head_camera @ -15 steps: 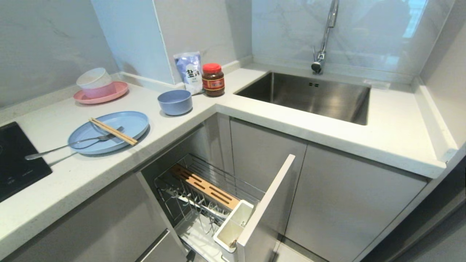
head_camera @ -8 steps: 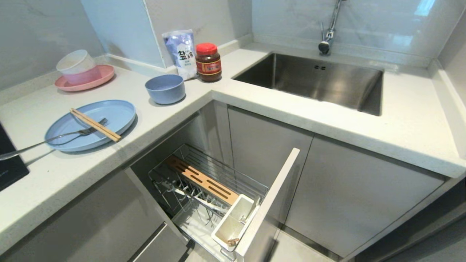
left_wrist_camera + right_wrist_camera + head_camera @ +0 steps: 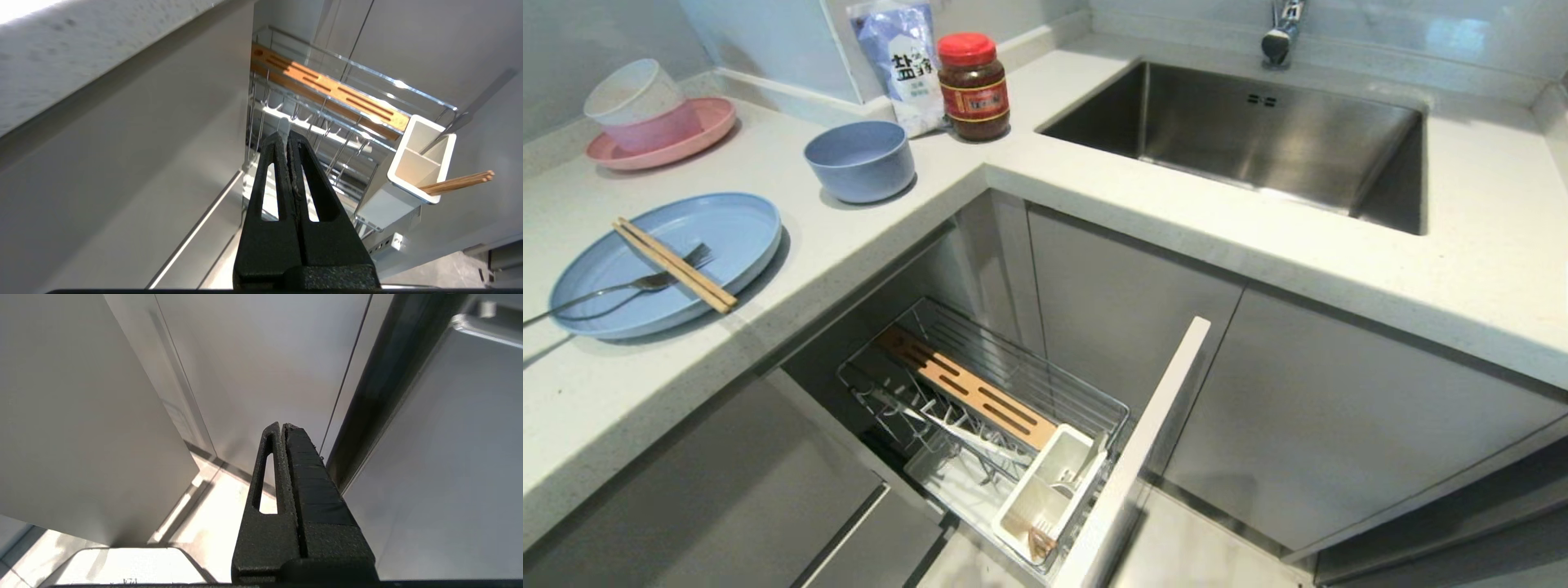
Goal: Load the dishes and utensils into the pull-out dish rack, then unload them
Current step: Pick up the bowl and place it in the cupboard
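At the kitchen corner, before any loading has begun: nearest me, my left hand [image 3: 286,136] hangs low beside the cabinet front with its fingers pressed together on nothing, pointing forward toward the pull-out dish rack [image 3: 980,408]; my right hand [image 3: 282,428] is likewise closed and empty, parked near the floor by the cabinet doors. Neither arm shows from the head camera. The rack stands drawn out below the table [image 3: 1258,245], its wooden strip [image 3: 968,388] and white caddy [image 3: 1045,494] exposed; a pair of wooden sticks already leans out of the caddy [image 3: 457,183]. Up on the table, the blue plate [image 3: 735,224] lies toward my left with the chopsticks [image 3: 674,265] and fork [image 3: 621,287] resting across it. Farther back sits the blue bowl [image 3: 859,159], then the pink plate with stacked bowls [image 3: 654,122], a salt bag [image 3: 894,61], a red-lidded jar [image 3: 972,86] and the sink [image 3: 1258,139]. I judge this the approach stage. Next I must raise an arm to the table, open its hand and take a first item, probably the chopsticks or fork, which have to come off before the plate can be lifted.
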{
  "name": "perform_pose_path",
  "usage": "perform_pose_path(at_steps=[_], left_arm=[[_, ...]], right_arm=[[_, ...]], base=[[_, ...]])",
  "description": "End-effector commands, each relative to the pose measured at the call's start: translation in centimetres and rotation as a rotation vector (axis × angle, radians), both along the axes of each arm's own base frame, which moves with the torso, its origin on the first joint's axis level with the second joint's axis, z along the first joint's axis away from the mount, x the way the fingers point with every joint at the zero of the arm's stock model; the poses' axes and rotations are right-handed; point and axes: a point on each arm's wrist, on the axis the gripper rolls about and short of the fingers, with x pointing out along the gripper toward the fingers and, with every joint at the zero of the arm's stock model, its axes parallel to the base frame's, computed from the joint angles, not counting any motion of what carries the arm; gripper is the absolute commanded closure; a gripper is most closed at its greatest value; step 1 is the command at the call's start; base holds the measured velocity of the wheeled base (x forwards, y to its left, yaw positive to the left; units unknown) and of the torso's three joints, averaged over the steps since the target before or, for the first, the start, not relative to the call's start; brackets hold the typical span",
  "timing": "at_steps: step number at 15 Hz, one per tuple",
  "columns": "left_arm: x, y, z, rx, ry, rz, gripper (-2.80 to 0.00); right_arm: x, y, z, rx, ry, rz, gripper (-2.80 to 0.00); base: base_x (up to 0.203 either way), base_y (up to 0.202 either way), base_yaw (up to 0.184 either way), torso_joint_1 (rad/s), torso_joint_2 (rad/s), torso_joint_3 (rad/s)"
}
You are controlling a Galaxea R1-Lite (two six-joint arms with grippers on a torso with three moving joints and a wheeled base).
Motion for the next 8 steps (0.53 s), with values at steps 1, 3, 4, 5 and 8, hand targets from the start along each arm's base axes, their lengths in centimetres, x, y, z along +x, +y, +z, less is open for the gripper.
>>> perform_pose_path(at_steps=[1, 3, 4, 5, 8], left_arm=[[0.19, 0.00, -0.69, -0.004, 0.025, 0.001, 0.00], [0.19, 0.01, -0.71, -0.007, 0.027, 0.002, 0.00], [0.19, 0.01, -0.69, -0.010, 0.025, 0.004, 0.00], [0.19, 0.01, -0.71, -0.003, 0.027, 0.004, 0.00], [0.17, 0.02, -0.55, 0.010, 0.016, 0.009, 0.00]], right_arm=[[-0.02, 0.00, -0.05, 0.000, -0.003, 0.000, 0.00], [-0.02, 0.00, -0.05, 0.000, -0.003, 0.000, 0.00], [-0.02, 0.00, -0.05, 0.000, -0.003, -0.001, 0.00], [-0.02, 0.00, -0.05, 0.000, -0.003, 0.001, 0.00], [-0.02, 0.00, -0.05, 0.000, -0.003, 0.000, 0.00]], base=[[0.000, 0.000, 0.000, 0.002, 0.00, -0.119], [0.000, 0.000, 0.000, 0.001, 0.00, -0.052], [0.000, 0.000, 0.000, 0.000, 0.00, 0.000], [0.000, 0.000, 0.000, 0.000, 0.00, 0.000], [0.000, 0.000, 0.000, 0.000, 0.00, 0.000]])
